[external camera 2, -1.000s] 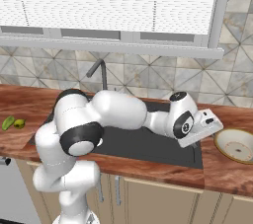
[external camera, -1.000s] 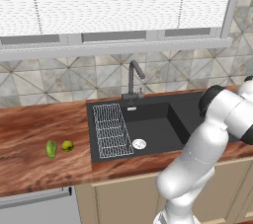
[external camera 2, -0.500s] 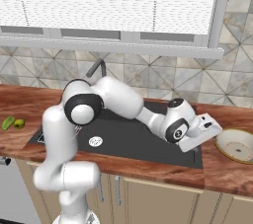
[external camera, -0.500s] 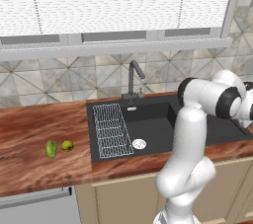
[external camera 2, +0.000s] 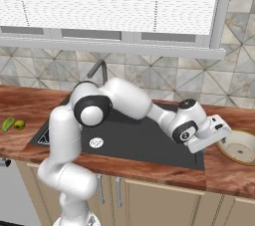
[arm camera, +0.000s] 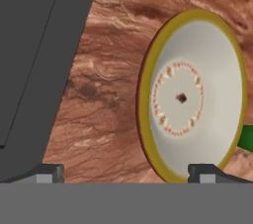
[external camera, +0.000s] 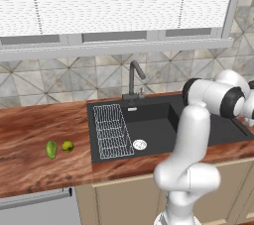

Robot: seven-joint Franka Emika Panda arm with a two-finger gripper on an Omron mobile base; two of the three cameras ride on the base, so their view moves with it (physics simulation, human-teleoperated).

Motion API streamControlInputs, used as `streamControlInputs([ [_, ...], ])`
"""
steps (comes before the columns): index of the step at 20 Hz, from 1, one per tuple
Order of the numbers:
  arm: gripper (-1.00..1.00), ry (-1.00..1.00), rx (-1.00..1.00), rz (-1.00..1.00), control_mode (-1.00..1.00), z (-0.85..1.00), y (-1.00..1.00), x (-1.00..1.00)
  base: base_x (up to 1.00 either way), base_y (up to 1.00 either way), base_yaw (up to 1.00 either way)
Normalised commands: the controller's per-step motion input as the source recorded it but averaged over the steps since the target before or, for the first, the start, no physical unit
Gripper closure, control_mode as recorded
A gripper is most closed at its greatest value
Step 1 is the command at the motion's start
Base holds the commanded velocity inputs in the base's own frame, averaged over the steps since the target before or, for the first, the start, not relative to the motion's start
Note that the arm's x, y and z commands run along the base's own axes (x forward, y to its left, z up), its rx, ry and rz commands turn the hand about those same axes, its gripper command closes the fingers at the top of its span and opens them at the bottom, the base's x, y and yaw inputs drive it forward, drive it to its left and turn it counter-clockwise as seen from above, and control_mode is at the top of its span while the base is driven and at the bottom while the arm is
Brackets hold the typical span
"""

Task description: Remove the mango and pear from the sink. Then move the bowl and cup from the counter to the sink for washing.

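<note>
Reddish-brown wood tabletop [external camera: 34, 135] ran along the tiled wall under a window with closed blinds, and I had the black sink [external camera: 154, 120] set into it, with its white wire rack [external camera: 111, 131] on the left part and the dark faucet [external camera: 133, 78] at the back edge. On the tabletop well to the left of the sink I saw two green fruits lying just beside each other: a longer oval one [external camera: 51, 149] and a rounder one [external camera: 67, 146]; I could not tell from these views which was the mango and which the pear. The sink basin itself looked bare apart from the drain [external camera 2: 96, 142]. From the right base camera, the arm reached across the sink to its right end, and the gripper [external camera 2: 226, 131] hung past the sink's right rim, close to the bowl [external camera 2: 241, 146], which sat on the tabletop to the right of the sink. In the hand camera the bowl [arm camera: 192, 94] showed its pale, speckled inside and yellowish rim, lying on the wood ahead of the right finger; the two fingers [arm camera: 49, 172] stood spread wide apart and pinched nothing. A sliver of the green cup [arm camera: 246, 137] peeked out just past the bowl's far edge, also on the tabletop.
</note>
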Motion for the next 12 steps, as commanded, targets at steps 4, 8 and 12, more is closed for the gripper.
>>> streamControlInputs([
  [4,-1.0,0.0,0.02,0.0,-1.0,0.0,-0.18,0.04,0.0,0.0,0.0],
  [8,-1.0,0.0,0.0,0.01,-1.0,-0.04,-0.11,0.02,0.0,0.0,0.0],
  [12,-1.0,0.01,0.0,0.02,-1.0,-0.08,-0.08,0.12,0.0,0.0,0.0],
])
